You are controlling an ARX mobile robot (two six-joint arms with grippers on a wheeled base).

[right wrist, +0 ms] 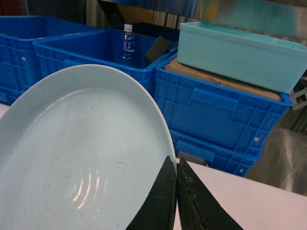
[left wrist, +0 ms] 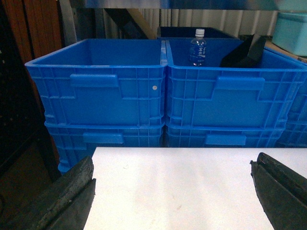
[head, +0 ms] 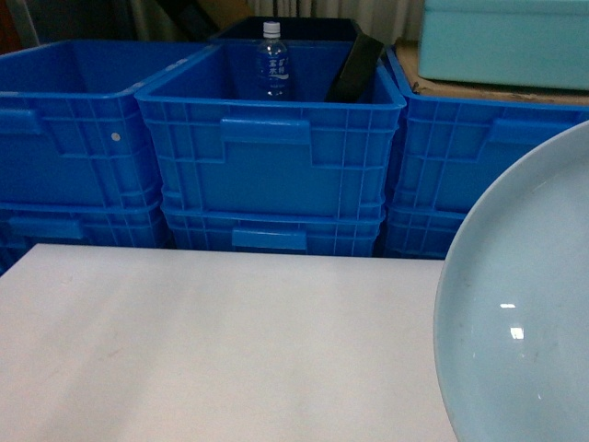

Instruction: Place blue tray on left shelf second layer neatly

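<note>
Blue tray fronts stacked crates, bottle.

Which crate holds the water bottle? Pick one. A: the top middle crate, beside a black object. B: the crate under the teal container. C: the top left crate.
A: the water bottle stands upright inside the top middle crate, with a black object leaning to its right.

Blue tray pinched at its rim in the right tool, above the counter. Ahead of that tool, past the counter's far edge, stacked crates; bottle inside the middle one. Ahead and right, teal container atop a crate.
</note>
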